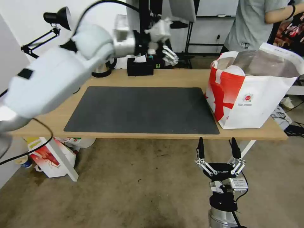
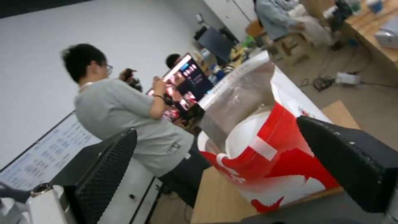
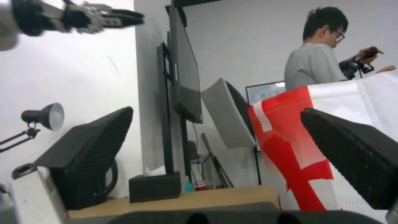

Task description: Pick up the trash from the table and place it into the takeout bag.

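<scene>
— Where's the left tool [image 1: 164, 42] now?

— High up over the far edge of the long light-wood worktop [image 1: 177, 77], above the black tissue box [image 1: 140, 67]. Its fingers are spread apart with nothing between them; from its wrist I can see the two black pads [image 2: 105, 174] wide apart, framing the bag.

— And the bag?

— The large boxy white takeout bag with broad red bands [image 1: 247, 95] stands at the right end of the worktop, just beside the right edge of the large dark grey mat [image 1: 142, 109]. Its mouth gapes open, silver foil lining showing, and something white and round sits inside near the left wall. I can't tell which item it is.

— The right tool [image 1: 218, 148]?

— Low, in front of the worktop's near edge, below the bag's left corner, pointing upward. Its two black fingers [image 1: 200, 148] stand apart, gripping nothing.

— Anything under the worktop?

— A smaller white box printed with a red crayfish [image 1: 47, 156] on the floor by the left white leg.
</scene>
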{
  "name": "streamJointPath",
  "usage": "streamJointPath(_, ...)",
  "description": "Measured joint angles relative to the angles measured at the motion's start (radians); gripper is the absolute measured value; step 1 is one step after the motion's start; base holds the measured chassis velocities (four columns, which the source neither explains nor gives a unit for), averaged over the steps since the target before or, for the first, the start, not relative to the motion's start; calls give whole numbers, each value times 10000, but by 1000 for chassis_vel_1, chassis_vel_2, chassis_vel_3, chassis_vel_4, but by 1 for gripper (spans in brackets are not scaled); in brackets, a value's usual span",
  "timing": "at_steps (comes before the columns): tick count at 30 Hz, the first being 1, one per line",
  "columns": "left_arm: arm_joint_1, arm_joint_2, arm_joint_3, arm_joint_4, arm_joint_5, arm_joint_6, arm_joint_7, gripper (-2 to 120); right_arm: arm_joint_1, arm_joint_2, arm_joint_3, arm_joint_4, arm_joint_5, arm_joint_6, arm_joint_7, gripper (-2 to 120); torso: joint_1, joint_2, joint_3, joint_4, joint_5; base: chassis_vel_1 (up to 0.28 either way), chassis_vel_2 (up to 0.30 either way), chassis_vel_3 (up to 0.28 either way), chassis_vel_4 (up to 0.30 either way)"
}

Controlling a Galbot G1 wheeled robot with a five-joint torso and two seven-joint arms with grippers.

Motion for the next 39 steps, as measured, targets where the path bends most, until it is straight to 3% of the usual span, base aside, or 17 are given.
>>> streamJointPath(7,1808,1348,-1723,-1782,-463,306,-1118,97,0,0,0,0,0,0,0,100,-1,0,0,2,-1,0,0,0,0)
streamJointPath(15,3422,2343,-3005,-2810,-1026,422,-1777,100,0,0,0,0,0,0,0,100,-1,0,1,-1,0,0,0,0,0)
streamJointPath(19,5065,2904,-4720,-3714,-1664,627,-2334,100,0,1,0,0,0,0,0,100,-1,0,0,0,2,0,0,0,0)
streamJointPath(23,6407,3222,-5687,-4247,-1865,525,-2691,100,0,-1,-1,0,0,0,0,100,-1,1,0,1,1,0,0,0,0)
streamJointPath(25,6566,3239,-5795,-4306,-1879,498,-2743,100,0,1,0,0,0,0,0,100,-1,0,0,0,2,0,0,0,0)
streamJointPath(27,7867,3223,-6824,-4767,-1951,410,-3090,100,0,0,0,0,0,0,0,100,-2,0,0,-1,1,0,0,0,0)
streamJointPath(29,8148,3197,-7062,-4868,-1950,388,-3167,100,0,1,0,0,0,0,0,100,-1,1,0,-1,1,0,0,0,0)
streamJointPath(32,9470,3016,-8214,-5352,-1928,294,-3529,100,0,1,0,0,0,0,0,100,0,0,1,0,1,0,0,0,0)
streamJointPath(33,9470,3016,-8214,-5352,-1928,294,-3529,100,0,1,0,0,0,0,0,100,0,0,1,0,1,0,0,0,0)
streamJointPath(39,11590,2400,-9940,-6157,-1692,177,-4047,100,0,1,0,0,0,0,0,100,-1,-1,0,2,1,0,0,0,0)
